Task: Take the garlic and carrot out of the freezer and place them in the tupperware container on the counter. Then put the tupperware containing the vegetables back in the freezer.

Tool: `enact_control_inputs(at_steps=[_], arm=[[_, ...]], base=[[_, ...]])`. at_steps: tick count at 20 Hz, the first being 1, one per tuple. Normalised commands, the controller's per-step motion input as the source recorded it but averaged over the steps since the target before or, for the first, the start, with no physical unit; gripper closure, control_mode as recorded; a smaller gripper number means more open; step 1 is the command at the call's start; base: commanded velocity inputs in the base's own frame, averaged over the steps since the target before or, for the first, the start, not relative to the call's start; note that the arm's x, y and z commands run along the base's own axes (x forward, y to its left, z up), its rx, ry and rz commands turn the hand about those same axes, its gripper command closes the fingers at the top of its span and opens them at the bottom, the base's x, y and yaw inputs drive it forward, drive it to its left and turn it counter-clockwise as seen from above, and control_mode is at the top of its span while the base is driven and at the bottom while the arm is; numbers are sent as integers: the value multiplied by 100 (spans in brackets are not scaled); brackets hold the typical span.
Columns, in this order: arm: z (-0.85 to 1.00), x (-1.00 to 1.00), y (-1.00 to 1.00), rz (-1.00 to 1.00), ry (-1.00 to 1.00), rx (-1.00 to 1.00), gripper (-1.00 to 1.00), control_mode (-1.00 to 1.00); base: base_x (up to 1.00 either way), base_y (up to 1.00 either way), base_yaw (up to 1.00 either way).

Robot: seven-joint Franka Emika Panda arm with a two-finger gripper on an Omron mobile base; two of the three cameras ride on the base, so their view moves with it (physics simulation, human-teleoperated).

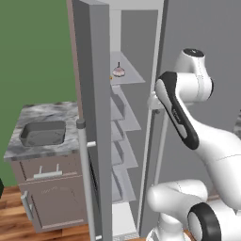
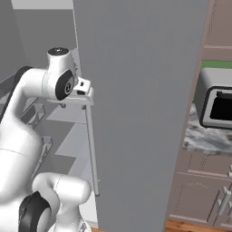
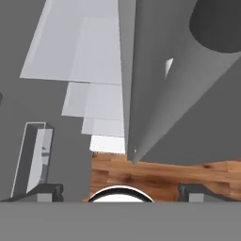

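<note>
The freezer (image 1: 96, 70) stands open, with slanted shelves inside. The garlic (image 1: 118, 71), a pinkish bulb with a dark tip, rests on the top shelf, and the carrot (image 1: 111, 77) is an orange speck just left of it. The tupperware container (image 1: 43, 133), a dark-grey tray, sits on the marbled counter (image 1: 44, 112) to the left. My gripper (image 1: 153, 100) (image 2: 83, 85) is at the top of the right door's long bar handle (image 2: 90, 140). In the hand view the gripper (image 3: 122, 192) is open, fingertips (image 3: 44, 190) wide apart, and the bar handle (image 3: 188, 70) runs away ahead of them.
The left freezer door with its own vertical handle (image 1: 84, 179) juts toward me. The big grey right door (image 2: 140, 113) blocks the middle. A toaster oven (image 2: 217, 102) sits on another counter at the right. Wooden floor (image 3: 155, 174) lies below.
</note>
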Motion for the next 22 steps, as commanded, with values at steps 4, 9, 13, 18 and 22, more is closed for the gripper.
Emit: enact_control_inputs(at_steps=[4,9,13,18,22], arm=[[36,-39,0,-1,-3,0,-100,-100],[25,-44,0,-2,0,0,-100,-100],[8,-39,0,-5,0,0,-100,-100],[1,-46,0,-4,0,0,-100,-100],[0,-18,0,-2,0,0,-100,-100]], base=[[0,0,0],[0,0,0],[0,0,0],[0,0,0],[0,0,0]])
